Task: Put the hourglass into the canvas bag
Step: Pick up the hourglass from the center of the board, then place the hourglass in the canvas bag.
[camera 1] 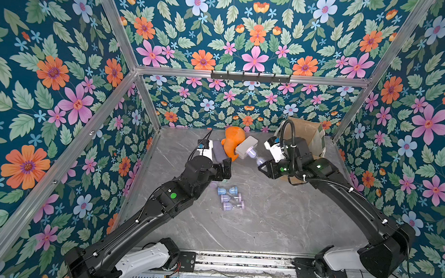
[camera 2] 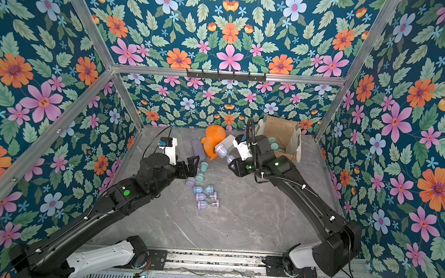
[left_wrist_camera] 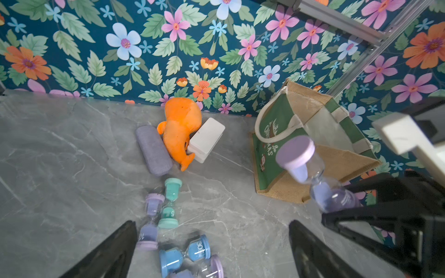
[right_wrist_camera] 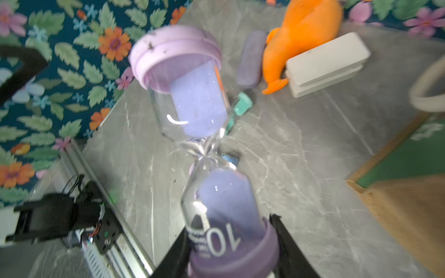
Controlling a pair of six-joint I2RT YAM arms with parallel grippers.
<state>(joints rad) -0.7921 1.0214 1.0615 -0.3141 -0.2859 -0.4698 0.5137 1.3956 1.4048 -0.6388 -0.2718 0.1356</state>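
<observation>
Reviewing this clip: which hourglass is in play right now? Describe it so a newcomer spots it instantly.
Start at the canvas bag in the far right corner of the table; beside it hangs the right tool. It is clamped on one end of a lilac hourglass marked 10, tilted in the air. The other hourglasses, clustered mid-table, lie on the surface.

Enclosed cell, walls point(camera 1: 60, 82) papered dark teal with orange, pink and pale blue flowers and green leaves. Aluminium frame bars point(camera 1: 172, 71) run up the corners and across the back wall, black hook rail point(camera 1: 250, 77) on the cross bar. Worktop point(camera 1: 264, 221) grey marble-look, white veins. Light even, shadows soft
</observation>
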